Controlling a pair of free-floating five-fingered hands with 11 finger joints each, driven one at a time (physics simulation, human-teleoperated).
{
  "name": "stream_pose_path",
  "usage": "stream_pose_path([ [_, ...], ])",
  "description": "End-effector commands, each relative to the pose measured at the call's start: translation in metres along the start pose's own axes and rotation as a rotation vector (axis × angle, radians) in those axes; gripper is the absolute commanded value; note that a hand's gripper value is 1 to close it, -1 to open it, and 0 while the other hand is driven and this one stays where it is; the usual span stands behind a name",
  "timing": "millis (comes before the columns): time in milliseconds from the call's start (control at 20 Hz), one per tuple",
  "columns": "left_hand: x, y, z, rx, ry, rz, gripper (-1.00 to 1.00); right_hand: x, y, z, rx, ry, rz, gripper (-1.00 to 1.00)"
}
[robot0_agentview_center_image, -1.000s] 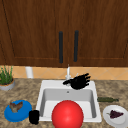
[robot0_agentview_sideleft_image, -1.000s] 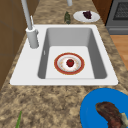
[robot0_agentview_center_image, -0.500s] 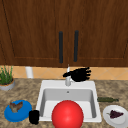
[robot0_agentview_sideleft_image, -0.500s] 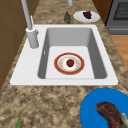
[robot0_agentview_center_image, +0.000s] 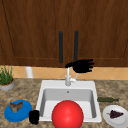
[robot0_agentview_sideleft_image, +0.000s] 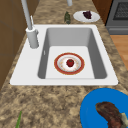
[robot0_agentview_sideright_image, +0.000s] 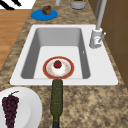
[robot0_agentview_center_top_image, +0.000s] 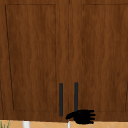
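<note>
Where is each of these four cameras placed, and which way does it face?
Front view: faces the sink head-on; right hand at the faucet top, left hand by the blue plate.
Left side view: looks along the sink from beside the blue plate toward the grape plate.
Right side view: the reverse, from the grape plate's end.
Upper view: faces the cabinet doors; right hand low.
Both side views share the red-rimmed plate in the basin.

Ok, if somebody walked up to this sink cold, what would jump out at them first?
Probably the big red ball at the sink's front edge, then the right hand with straight fingers above the faucet, just under the cabinet handles. The left hand sits low beside the blue plate.
</note>
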Motion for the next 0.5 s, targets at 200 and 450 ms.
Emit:
stream_pose_path([
  [200, 0.000, 0.000, 0.000, 0.000, 0.000, 0.000, 0.00, 0.026, 0.013, -0.012, -0.027, 0.077, -0.179, -1.00],
  [450, 0.000, 0.000, 0.000, 0.000, 0.000, 0.000, 0.00, 0.042, 0.023, -0.023, -0.033, 0.124, -0.249, -1.00],
])
